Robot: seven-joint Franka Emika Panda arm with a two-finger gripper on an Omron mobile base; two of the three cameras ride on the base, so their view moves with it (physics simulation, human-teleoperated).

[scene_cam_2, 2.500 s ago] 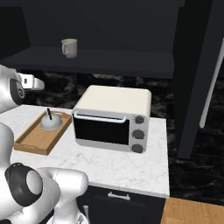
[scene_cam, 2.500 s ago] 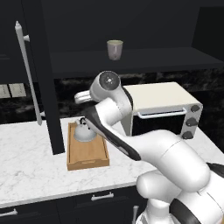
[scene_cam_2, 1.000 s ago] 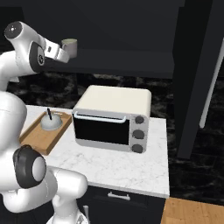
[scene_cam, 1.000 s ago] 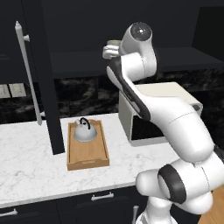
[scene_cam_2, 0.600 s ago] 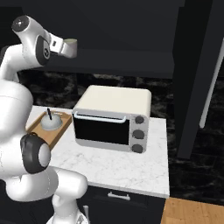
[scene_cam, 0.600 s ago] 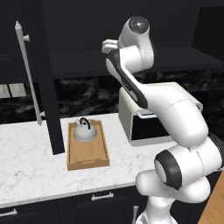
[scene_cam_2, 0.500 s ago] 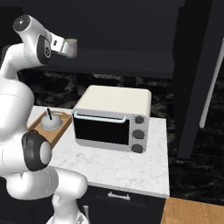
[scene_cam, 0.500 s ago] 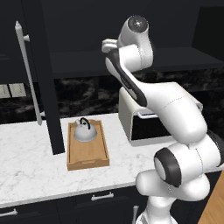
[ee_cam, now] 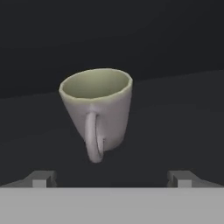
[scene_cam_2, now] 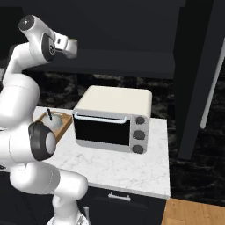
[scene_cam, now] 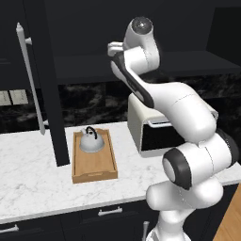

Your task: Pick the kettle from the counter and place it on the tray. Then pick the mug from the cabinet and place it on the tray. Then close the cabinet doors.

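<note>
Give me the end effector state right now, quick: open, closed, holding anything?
End effector: open, holding nothing; the mug stands on the cabinet shelf just ahead of the fingertips, handle toward the camera.

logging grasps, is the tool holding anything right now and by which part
Nothing is held: the open tool faces the pale grey-white mug, handle toward it, untouched.

The left base view looks from behind the arm's left shoulder, forward and down across the counter [scene_cam: 33, 183] to the tray [scene_cam: 94, 162] and up into the cabinet [scene_cam: 84, 66]. The right base view stands behind on the other side, nearer the toaster oven [scene_cam_2: 112, 118], and shares that oven, the tray's corner and the same shelf. The hand view sits close in at shelf height, facing the mug [ee_cam: 97, 111] handle-on against the dark far wall.
</note>
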